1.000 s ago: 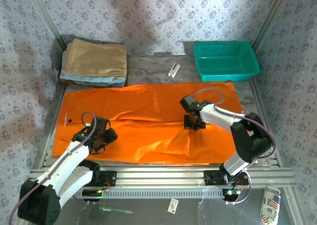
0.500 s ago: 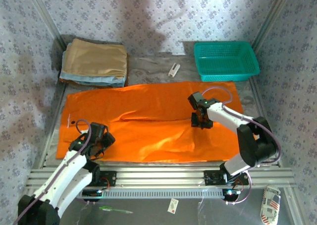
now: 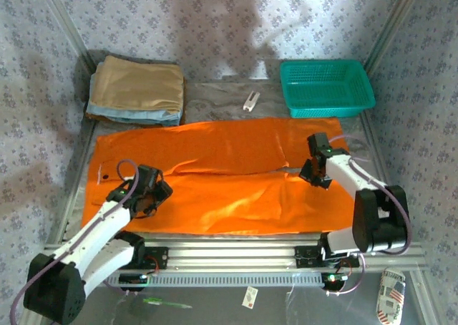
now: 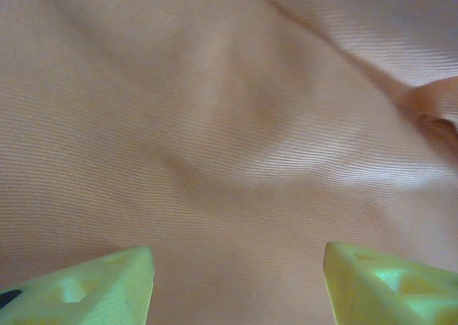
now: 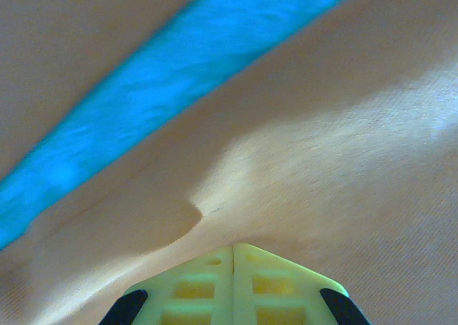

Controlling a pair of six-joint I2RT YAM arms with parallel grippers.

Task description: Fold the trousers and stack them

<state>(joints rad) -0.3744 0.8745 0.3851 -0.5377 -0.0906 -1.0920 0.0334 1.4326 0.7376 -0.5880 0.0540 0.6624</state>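
Left gripper (image 3: 154,194) is hovering low over the trousers (image 3: 215,153), near edge, left end. In the left wrist view its fingertips (image 4: 107,282) are standing spread apart. There's nothing between them, just orange cloth (image 4: 215,124) under and ahead of the gripper (image 4: 236,268). A soft ridge is running across the fabric ahead of the tips, and a small fold is showing up ahead to the right.

Right gripper (image 3: 317,175) is sitting on the right end of the trousers, at the end of the long crease between the two legs. In the right wrist view the gripper (image 5: 234,250) is showing fingers pressed together, tips meeting. The fabric (image 5: 343,160) is tenting up into them with a pucker just to the left, but they're not pinching any trouser cloth. A blurred blue band (image 5: 143,103) is cutting diagonally across ahead of the tips; can't tell what it is.

The trousers are lying spread flat under both grippers, legs running side to side, one leg nearer the arm bases and one farther. Light wrinkles are sitting between the two grippers.

Teal basket (image 3: 326,62) is sitting beyond the right gripper, well apart and off the cloth. A stack of folded cloth is sitting beyond the left gripper, well apart, with the tan piece (image 3: 139,83) on top of the light blue one (image 3: 132,114). A small white object (image 3: 250,101) is lying between the stack and the basket, just past the far edge of the trousers.
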